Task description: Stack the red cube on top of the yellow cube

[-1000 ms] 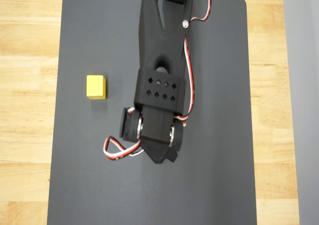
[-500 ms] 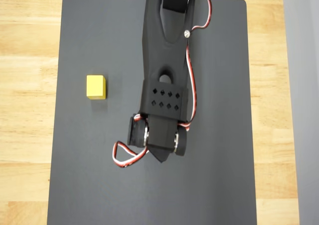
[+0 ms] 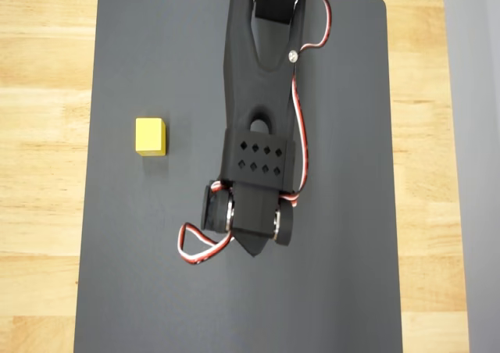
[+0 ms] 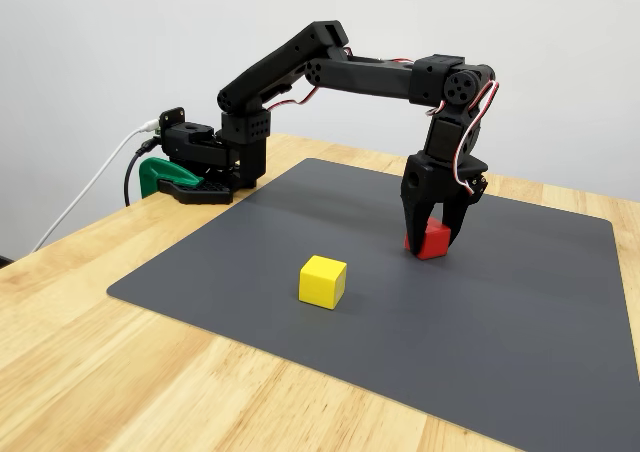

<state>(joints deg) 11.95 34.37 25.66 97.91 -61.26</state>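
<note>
The red cube (image 4: 434,238) rests on the dark mat (image 4: 520,342) in the fixed view, with my black gripper (image 4: 431,240) pointing straight down over it. The fingers press against its left and right sides, so the gripper is shut on it. From overhead the gripper (image 3: 251,247) and wrist cover the red cube. The yellow cube (image 3: 150,136) stands alone on the mat, left of the gripper in the overhead view, and nearer the camera and left (image 4: 323,281) in the fixed view. A clear gap lies between the two cubes.
The mat (image 3: 344,290) lies on a wooden table (image 3: 39,212). My arm's base with a green clamp (image 4: 168,178) and a white cable (image 4: 95,187) sits at the table's far left edge in the fixed view.
Since a second ago the wrist has turned slightly and shifted a little right, and the gripper tip has narrowed. Over the last half second almost nothing moved. The yellow cube stayed put.
</note>
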